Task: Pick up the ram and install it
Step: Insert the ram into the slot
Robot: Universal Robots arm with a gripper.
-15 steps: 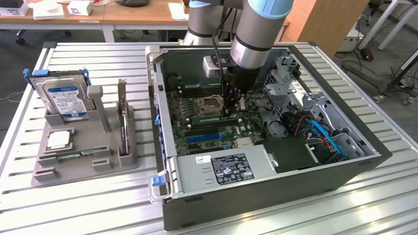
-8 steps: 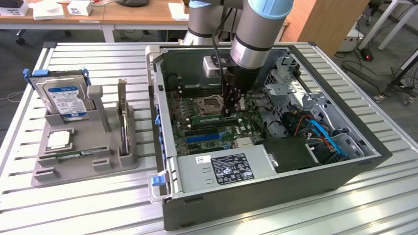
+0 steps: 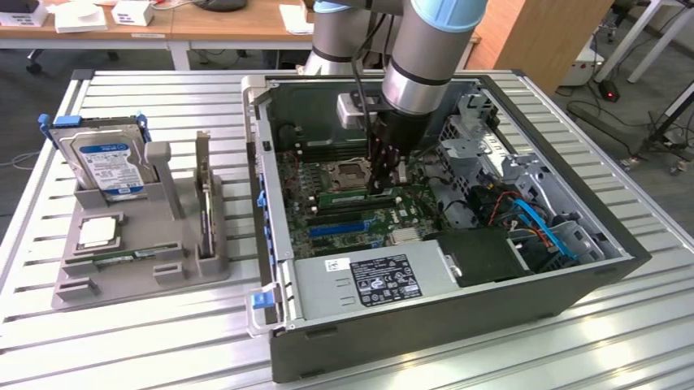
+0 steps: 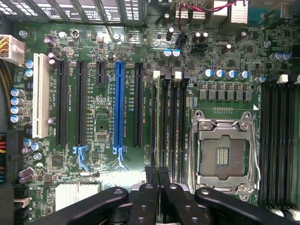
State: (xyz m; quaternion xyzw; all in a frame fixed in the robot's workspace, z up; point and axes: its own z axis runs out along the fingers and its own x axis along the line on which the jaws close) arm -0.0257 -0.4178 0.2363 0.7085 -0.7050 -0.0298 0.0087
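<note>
Green and thin, the ram stands at a memory slot beside the processor socket; my gripper is clamped on its top edge, I think — pickup done; seating not yet finished, I judge.

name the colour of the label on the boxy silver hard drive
Blue and white label, clearest in the exterior view.

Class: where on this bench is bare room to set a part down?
Bare table slats lie between the grey holder and the edge nearest the exterior camera, and behind the holder. The strip between holder and computer case is narrow. Around the gripper inside the case is crowded.
</note>
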